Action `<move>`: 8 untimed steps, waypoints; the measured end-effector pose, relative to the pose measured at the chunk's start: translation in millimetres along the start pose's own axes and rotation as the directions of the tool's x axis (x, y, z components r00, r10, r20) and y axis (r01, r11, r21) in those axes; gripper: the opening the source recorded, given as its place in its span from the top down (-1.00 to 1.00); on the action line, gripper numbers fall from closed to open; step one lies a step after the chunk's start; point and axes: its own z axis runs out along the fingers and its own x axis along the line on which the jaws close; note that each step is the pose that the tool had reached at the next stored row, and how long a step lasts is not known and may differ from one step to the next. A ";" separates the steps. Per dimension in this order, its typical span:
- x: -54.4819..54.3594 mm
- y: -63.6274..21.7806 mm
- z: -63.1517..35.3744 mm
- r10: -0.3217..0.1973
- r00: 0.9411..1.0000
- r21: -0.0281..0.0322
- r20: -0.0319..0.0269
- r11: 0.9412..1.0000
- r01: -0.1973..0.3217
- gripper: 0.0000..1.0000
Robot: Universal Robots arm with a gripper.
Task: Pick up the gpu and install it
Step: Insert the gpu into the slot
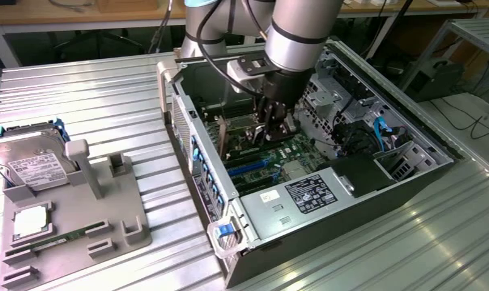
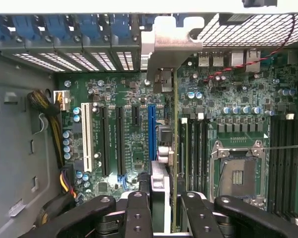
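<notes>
My gripper (image 1: 273, 128) is down inside the open computer case (image 1: 194, 151), over the motherboard (image 1: 265, 160). In the wrist view my gripper (image 2: 165, 213) is shut on the gpu (image 2: 174, 148), which I see edge-on as a thin upright card running away from the fingers (image 2: 138, 213). Its silver bracket (image 2: 166, 44) reaches the row of rear slot openings. The card stands just beside the blue expansion slot (image 2: 150, 134). I cannot tell whether its edge is seated in a slot.
The CPU socket (image 2: 238, 173) and memory slots lie on one side of the card, and cables (image 2: 49, 109) on the other. Outside the case, a grey fixture tray (image 1: 107, 236) holds a hard drive (image 1: 34, 163), a CPU (image 1: 30, 221) and a RAM stick (image 1: 54, 241).
</notes>
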 end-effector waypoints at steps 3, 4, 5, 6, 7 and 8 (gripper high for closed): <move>0.2 3.6 3.5 0.000 1.000 0.000 0.000 1.000 0.000 0.44; 0.3 6.1 5.2 0.000 1.000 0.000 0.000 1.000 0.000 0.44; 0.4 6.9 6.5 0.000 1.000 0.000 0.000 1.000 0.000 0.44; 0.4 7.1 7.9 0.000 1.000 0.000 0.000 1.000 0.000 0.44; 0.6 7.2 8.9 0.000 1.000 0.000 0.000 1.000 0.000 0.44; 0.9 7.2 9.7 0.000 1.000 0.000 0.000 1.000 0.000 0.44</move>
